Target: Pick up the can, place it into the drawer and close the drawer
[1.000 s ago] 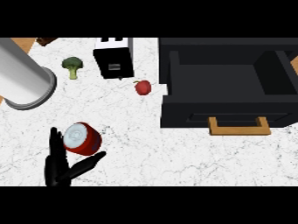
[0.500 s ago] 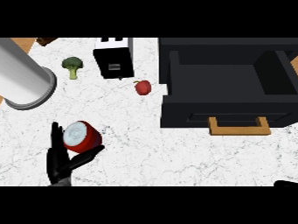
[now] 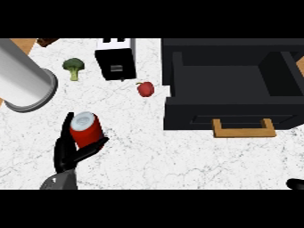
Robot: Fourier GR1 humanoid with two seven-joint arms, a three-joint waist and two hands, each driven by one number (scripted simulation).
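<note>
The red can (image 3: 86, 130) with a silver top is at the lower left of the marble counter (image 3: 180, 160), tilted. My left hand (image 3: 65, 153) is curled round it from below and behind, its thumb on the can's right side. The black drawer (image 3: 236, 109) stands open at the right, its inside bare, with a wooden handle (image 3: 244, 130) on its front. Only a dark tip of my right hand (image 3: 303, 183) shows at the lower right edge.
A large silver cylinder (image 3: 14, 78) lies at the left edge. Broccoli (image 3: 73, 67), a black and white toaster (image 3: 116, 59) and a small red pepper (image 3: 145, 88) sit at the back, between the cylinder and the drawer.
The left hand has closed round the can and moved it slightly away from the lower edge. The right hand's tip has come into view at the lower right.
</note>
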